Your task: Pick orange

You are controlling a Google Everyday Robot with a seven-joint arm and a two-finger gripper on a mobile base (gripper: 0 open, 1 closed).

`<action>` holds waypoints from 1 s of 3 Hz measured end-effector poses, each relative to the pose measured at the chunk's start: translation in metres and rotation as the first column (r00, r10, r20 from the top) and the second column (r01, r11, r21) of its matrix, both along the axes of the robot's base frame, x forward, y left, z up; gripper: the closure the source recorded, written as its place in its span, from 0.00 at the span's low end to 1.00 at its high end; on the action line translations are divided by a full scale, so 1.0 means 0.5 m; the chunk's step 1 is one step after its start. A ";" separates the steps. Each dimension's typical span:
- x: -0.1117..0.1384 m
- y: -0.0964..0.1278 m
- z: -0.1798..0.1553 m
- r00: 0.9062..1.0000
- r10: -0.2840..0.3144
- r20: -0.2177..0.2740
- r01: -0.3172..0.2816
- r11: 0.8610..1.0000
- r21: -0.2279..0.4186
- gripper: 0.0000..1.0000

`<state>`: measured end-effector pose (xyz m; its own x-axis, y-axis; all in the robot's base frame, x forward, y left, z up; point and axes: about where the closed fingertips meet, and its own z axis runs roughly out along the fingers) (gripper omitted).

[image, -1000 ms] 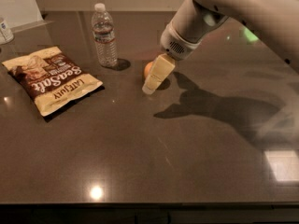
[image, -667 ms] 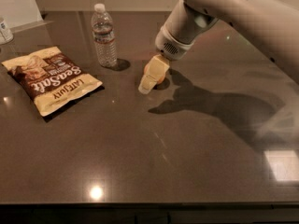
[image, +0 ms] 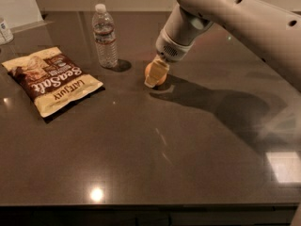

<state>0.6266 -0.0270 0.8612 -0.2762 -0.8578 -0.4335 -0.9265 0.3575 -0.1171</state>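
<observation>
The gripper (image: pixel 156 74) sits low at the table (image: pixel 141 173), with the orange (image: pixel 149 69) right at its tip, partly hidden behind it; whether it grips the fruit cannot be told. The round fruit should probably be centred before a straight lift, clear of the water bottle (image: pixel 105 36) standing near it.

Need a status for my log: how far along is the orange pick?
Done: the reach; the gripper is at the orange, right of the water bottle. In hand: getting a grasp, though whether it grips is unclear. Left: the lift, since the orange sits on the table.
</observation>
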 end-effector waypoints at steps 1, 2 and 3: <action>0.007 -0.013 -0.008 1.000 -0.002 0.002 0.002 1.000 -0.022 0.61; 0.012 -0.026 0.003 1.000 0.009 0.010 -0.008 0.999 -0.031 0.85; 0.011 -0.037 0.066 0.999 0.036 0.011 -0.036 0.999 -0.010 1.00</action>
<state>0.6320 -0.0453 0.8944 -0.2401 -0.8713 -0.4281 -0.9375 0.3226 -0.1308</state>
